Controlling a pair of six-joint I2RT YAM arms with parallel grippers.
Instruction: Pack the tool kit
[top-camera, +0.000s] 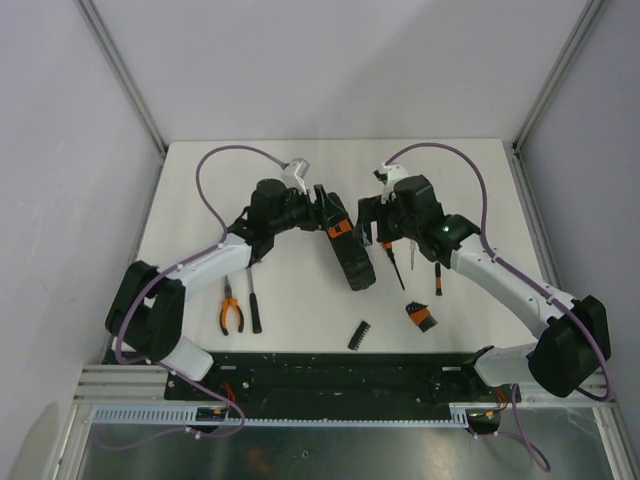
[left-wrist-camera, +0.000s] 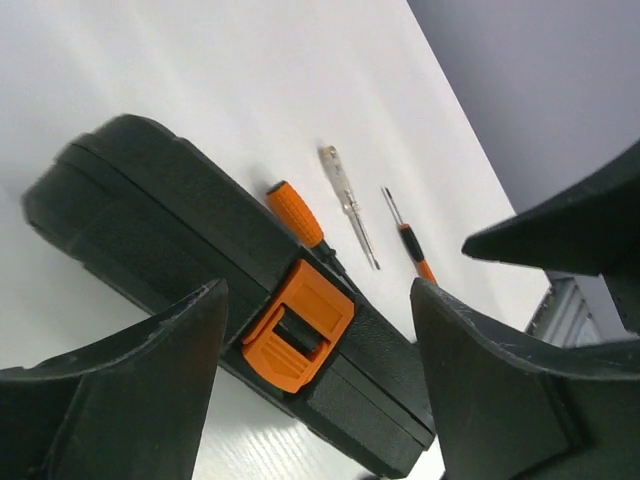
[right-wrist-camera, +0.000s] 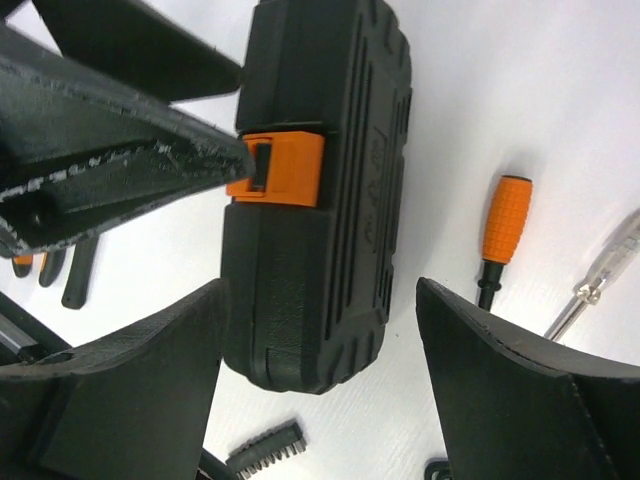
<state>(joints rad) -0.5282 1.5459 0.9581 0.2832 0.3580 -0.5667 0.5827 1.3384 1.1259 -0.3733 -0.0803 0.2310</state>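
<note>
The tool kit case (top-camera: 352, 258) stands on its edge mid-table, lid shut, with its orange latch (left-wrist-camera: 300, 325) across the seam. My left gripper (left-wrist-camera: 318, 290) is open, its jaws astride the latch side of the case (left-wrist-camera: 170, 230). In the right wrist view one left fingertip (right-wrist-camera: 215, 160) reaches right up to the latch (right-wrist-camera: 290, 168). My right gripper (right-wrist-camera: 320, 290) is open too, hanging just right of the case's middle and holding nothing. An orange-handled screwdriver (right-wrist-camera: 505, 225) and a clear tester pen (right-wrist-camera: 600, 275) lie loose beside the case.
Pliers (top-camera: 231, 308) and a black tool (top-camera: 254, 308) lie at the near left. A black bit strip (top-camera: 358, 335) and a small bit holder (top-camera: 420, 317) lie near the front. A thin screwdriver (left-wrist-camera: 412, 250) lies right of the case. Walls enclose the table.
</note>
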